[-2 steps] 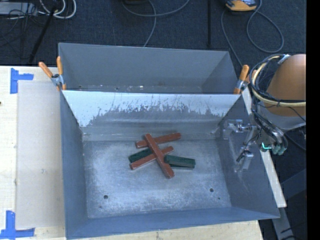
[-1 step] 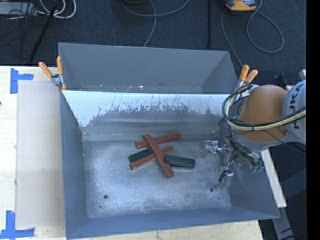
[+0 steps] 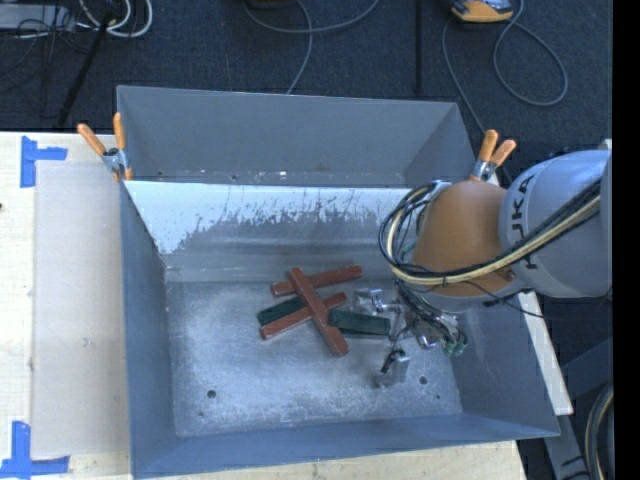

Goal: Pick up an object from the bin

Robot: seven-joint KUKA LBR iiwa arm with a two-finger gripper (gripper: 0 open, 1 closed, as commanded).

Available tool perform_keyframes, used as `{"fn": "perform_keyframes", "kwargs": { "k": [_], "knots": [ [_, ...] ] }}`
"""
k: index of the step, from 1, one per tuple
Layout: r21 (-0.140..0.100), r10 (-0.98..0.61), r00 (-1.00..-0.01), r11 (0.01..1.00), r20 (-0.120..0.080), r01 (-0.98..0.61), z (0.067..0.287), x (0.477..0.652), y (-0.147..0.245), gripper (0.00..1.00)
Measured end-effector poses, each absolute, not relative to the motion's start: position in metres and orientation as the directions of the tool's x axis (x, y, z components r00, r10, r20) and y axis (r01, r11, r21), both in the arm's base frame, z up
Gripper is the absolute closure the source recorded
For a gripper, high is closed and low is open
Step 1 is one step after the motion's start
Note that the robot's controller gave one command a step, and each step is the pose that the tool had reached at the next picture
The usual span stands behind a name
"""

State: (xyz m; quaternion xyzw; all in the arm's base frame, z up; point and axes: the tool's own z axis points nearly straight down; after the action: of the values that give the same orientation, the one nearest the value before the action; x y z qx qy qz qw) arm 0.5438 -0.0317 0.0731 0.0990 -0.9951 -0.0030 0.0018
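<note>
1. Whether the jaws stand open or closed cannot be told; the metal parts of the gripper (image 3: 395,358) bunch together from this angle. It hangs low over the bin's floor, right of centre.
2. Just to its left a short dark green bar (image 3: 356,322) lies flat on the floor, its right end reaching the gripper's metalwork. Whether the two touch cannot be told.
3. The left end of that bar runs under a long reddish-brown bar (image 3: 320,311), which lies slantwise from upper left to lower right.
4. Farther left, crossed with the long bar in a small heap, lie a second reddish-brown bar (image 3: 318,279) along the top, a second dark green bar (image 3: 288,311), and a third reddish-brown bar (image 3: 280,328) beside it.
5. The heap sits about mid-floor in the grey metal bin (image 3: 230,368), well apart from its walls.
6. Above the gripper is the wrist's orange cover (image 3: 458,233), ringed by looped cables (image 3: 400,230), and the arm leads off to the right.
</note>
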Motion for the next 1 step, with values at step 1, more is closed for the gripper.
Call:
{"fn": "perform_keyframes", "kwargs": {
  "k": [1],
  "knots": [
    [0.003, -0.089, -0.996, 0.996, 0.003, -0.089, 0.0692, 0.5319, 0.0129, 0.00]
  ]
}}
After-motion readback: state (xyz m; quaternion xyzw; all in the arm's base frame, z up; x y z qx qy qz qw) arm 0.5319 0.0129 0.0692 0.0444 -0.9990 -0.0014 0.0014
